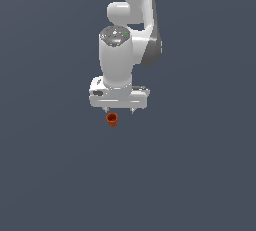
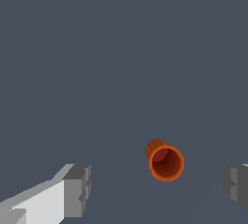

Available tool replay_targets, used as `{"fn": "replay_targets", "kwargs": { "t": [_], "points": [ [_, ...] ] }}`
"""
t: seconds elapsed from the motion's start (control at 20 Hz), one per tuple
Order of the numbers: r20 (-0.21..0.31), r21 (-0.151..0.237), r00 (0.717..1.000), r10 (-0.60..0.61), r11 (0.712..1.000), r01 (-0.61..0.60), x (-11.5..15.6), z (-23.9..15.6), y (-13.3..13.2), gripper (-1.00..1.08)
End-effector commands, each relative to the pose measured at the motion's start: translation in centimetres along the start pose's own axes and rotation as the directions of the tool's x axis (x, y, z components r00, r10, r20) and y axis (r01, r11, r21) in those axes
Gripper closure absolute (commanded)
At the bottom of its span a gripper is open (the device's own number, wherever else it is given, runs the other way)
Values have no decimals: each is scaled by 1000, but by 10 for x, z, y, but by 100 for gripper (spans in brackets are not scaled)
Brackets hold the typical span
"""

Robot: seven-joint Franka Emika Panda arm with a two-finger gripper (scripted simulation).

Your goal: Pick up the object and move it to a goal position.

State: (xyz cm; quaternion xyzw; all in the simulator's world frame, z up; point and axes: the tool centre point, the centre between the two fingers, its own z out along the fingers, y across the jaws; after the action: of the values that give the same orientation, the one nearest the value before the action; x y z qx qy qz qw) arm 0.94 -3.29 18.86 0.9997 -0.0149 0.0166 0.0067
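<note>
My gripper pointed straight down with its jaws spread wide apart, holding nothing. The orange-red cup lay just under my fingertips on the plain dark grey surface, toward the exterior view's left finger. In the wrist view the cup showed its open rim to the camera, between my two fingers and touching neither.
</note>
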Motion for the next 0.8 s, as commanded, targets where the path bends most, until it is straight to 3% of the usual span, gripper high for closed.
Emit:
{"fn": "replay_targets", "kwargs": {
  "t": [0.0, 0.75],
  "points": [
    [0, 0, 1000, 0, 1000, 0, 0, 0, 0, -92],
    [-16, -3, 999, -51, 999, 51, 0, -8, -5, -92]
  ]
}}
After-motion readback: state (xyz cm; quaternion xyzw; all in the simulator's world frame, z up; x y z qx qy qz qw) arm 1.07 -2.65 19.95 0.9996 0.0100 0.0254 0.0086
